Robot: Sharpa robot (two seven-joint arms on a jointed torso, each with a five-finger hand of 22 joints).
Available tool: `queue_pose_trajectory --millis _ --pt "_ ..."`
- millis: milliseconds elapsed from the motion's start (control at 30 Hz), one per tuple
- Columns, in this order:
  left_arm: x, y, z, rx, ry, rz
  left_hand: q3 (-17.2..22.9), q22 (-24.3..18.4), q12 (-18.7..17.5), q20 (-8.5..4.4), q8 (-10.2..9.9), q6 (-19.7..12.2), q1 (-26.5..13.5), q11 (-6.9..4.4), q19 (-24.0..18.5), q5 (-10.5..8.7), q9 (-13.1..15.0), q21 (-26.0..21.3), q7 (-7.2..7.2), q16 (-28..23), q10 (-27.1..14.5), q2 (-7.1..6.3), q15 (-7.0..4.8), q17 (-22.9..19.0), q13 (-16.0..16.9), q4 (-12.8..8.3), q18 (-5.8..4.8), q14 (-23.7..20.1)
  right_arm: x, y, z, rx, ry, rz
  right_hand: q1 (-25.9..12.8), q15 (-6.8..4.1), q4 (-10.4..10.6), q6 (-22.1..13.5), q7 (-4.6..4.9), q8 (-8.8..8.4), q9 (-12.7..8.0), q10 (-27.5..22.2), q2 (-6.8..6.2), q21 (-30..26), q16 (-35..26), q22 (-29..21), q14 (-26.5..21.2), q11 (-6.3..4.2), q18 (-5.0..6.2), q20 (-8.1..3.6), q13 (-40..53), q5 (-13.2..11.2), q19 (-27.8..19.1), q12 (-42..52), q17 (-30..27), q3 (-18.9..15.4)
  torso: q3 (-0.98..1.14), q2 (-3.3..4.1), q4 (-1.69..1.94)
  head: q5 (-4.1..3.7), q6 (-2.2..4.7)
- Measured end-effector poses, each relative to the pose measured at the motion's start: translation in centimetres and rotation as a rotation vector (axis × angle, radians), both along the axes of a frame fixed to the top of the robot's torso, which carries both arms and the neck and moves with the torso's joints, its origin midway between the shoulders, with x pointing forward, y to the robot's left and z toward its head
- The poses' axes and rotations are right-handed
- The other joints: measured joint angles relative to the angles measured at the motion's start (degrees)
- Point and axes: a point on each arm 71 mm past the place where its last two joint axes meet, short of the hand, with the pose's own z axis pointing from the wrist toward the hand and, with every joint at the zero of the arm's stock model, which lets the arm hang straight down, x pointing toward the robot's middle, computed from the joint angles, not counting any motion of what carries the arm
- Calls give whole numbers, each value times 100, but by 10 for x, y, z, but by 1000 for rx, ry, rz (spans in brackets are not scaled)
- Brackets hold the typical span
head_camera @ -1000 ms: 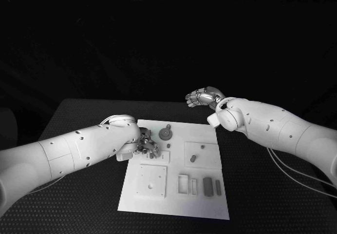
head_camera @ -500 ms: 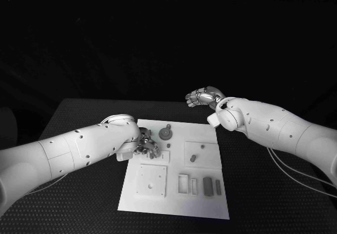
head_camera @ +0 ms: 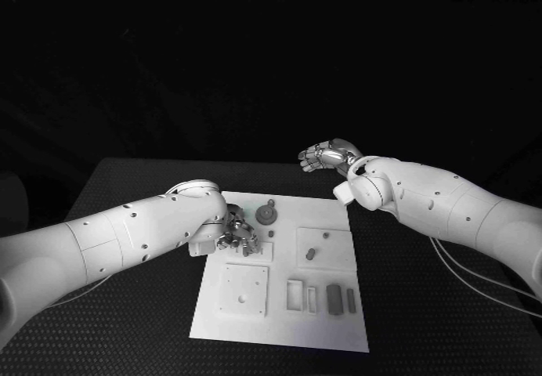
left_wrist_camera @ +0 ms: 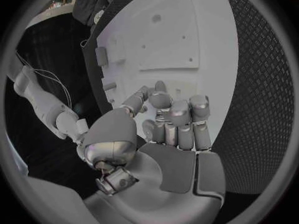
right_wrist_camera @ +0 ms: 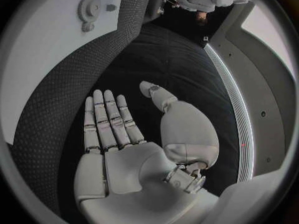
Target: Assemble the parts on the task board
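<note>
Black all around us, the desk carries the white board at its middle, and we work over its far left corner. Our left fingers curl down toward the board beside a small raised square; in the left wrist view they bend inward over the white surface, but we cannot tell whether a part sits between them, so we leave the grip of our left hand undecided. Compared with a second ago, this hand has crept slightly toward the round gear near the board's far edge, and the forearm has rolled a little with it. We judge this a small adjustment in placing or picking, not a finished step.

Further out, grey parts lie where they lay before: a short peg on the right-hand square plate, a long bar and a thinner one near the board's near right side. They are still loose, so most of the assembly remains ahead.

Our right hand hangs above the desk past the board's far edge, unmoved; its fingers are stretched out flat, holding nothing.
</note>
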Motion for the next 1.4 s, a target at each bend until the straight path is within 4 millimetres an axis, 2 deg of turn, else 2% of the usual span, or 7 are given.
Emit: queue_pose_trajectory --millis 400,467,533,600,733,1100,1400 --pt "3 -6 2 40 9 -29 -27 6 0 2 62 56 0 0 2 178 0 0 -52 0 -1 0 -7 6 -6 -53 -1 6 0 1 0 0 0 1 0 0 0 0 0 0 0 0 0 0 0 0 0 0 0 0 0 0 0 0 0 0 3 0 3 -9 12" --pt "4 -7 2 49 1 -33 -48 6 0 2 112 122 0 -4 2 294 32 0 -71 0 4 0 -7 6 -6 -74 -2 6 0 1 0 0 0 1 0 0 0 0 0 0 0 0 0 0 0 4 0 0 0 0 0 0 0 0 0 0 2 0 3 -12 13" --pt "5 -8 3 56 -5 -36 -50 6 0 2 168 181 14 -47 2 502 95 0 -83 0 5 -14 -8 9 -5 -76 -8 7 0 1 0 0 0 1 0 0 0 0 0 0 0 0 0 0 0 4 0 0 0 0 0 0 0 0 0 0 1 0 3 -15 13" --pt "7 -10 5 63 -11 -41 -55 6 0 2 190 185 38 -61 2 577 127 0 -80 0 19 -38 -8 11 -5 -80 -12 7 0 1 0 0 1 2 0 0 0 0 0 0 -5 0 0 0 0 4 0 0 0 0 0 0 0 0 0 0 0 0 3 -17 10" --pt "8 -12 5 78 -20 -52 -58 6 0 2 229 207 79 -61 2 580 172 0 -101 0 20 -79 -8 11 -9 -84 -12 7 0 1 0 0 1 2 0 0 0 0 0 0 -5 0 0 0 0 4 0 0 0 0 0 0 0 0 0 0 0 0 7 -18 5" --pt "10 -15 3 112 -23 -72 -74 5 0 2 398 236 149 -117 2 755 452 26 -131 0 -4 -149 -8 16 -17 -100 -16 7 0 2 0 0 1 3 0 0 0 0 0 0 -5 0 0 0 0 10 0 0 0 0 0 0 0 0 1 0 -3 -1 7 -21 4" --pt "11 -17 3 129 -1 -90 -81 5 0 2 433 236 178 -122 2 758 608 26 -131 0 0 -178 -8 16 -23 -107 -26 7 0 3 -1 1 2 5 0 0 0 0 0 0 -5 0 0 -5 0 9 0 0 0 0 0 0 0 -5 -5 0 -3 0 4 -15 4"
